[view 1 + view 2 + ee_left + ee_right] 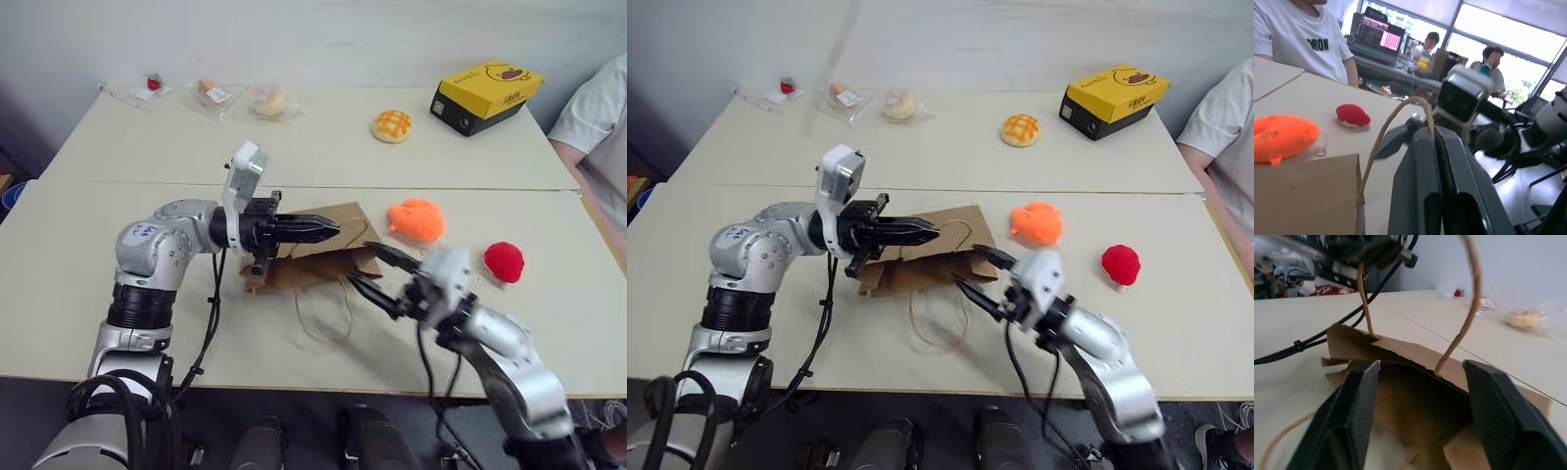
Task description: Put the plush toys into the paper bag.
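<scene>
Table (pixel 118 284) pale, two slabs joined along a seam. Paper bag (pixel 323 262) lying near the middle, mouth facing the near right edge, one cord handle lifted, the other looped loose on the table.

Left gripper (pixel 328 229) over the bag, fingers clenched on the upper handle (pixel 1396 122), holding the top lip up. Right gripper (pixel 377 269) at the bag's mouth, fingers partly spread, grasping nothing.

Orange toy (pixel 416 219) just right of the bag, red toy (pixel 504 261) farther right, both on the table, neither bagged.

Step in hand, judged: opening the bag. Next, likely: widen the mouth, then fetch the orange toy.

Writing: none legible on the yellow box (pixel 487 95); "DRON" partly readable on a person's white shirt (pixel 1298 39).
</scene>
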